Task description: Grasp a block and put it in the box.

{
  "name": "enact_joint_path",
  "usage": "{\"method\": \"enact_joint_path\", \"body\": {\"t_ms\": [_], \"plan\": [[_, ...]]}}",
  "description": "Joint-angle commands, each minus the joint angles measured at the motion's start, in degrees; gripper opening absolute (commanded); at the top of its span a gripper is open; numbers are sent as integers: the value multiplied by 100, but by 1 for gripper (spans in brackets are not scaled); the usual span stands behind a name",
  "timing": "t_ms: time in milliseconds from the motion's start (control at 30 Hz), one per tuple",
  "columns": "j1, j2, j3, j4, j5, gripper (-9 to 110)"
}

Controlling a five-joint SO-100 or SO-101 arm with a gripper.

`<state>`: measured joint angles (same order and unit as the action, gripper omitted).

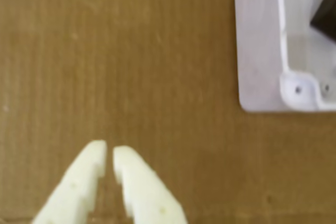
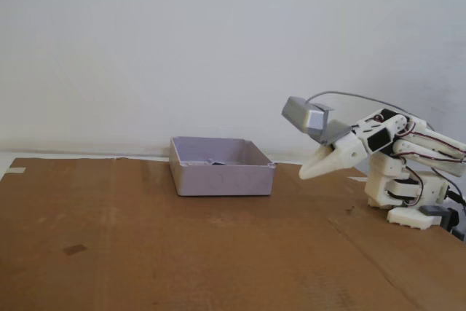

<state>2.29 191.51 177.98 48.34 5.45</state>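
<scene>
The pale lilac-grey box fills the top right of the wrist view, and a corner of the black block shows inside it at the right edge. In the fixed view the box stands on the cardboard mid-table, with only a dark speck visible over its rim. My gripper is shut with nothing between its white fingers. It hovers above the cardboard, to the right of the box and apart from it.
Brown cardboard covers the table, with a small dark mark at front left. The arm's white base stands at the right. A grey camera module rides above the gripper. A white wall is behind.
</scene>
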Motion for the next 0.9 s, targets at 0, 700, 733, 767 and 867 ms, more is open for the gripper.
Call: {"method": "enact_joint_path", "body": {"t_ms": [0, 700, 733, 767, 867], "plan": [[53, 343, 229, 360, 35, 0], [-26, 343, 229, 2593, 35, 0], [-26, 343, 229, 2663, 35, 0], [-35, 343, 229, 2733, 26, 0], [-35, 343, 229, 2944, 18, 0]]}}
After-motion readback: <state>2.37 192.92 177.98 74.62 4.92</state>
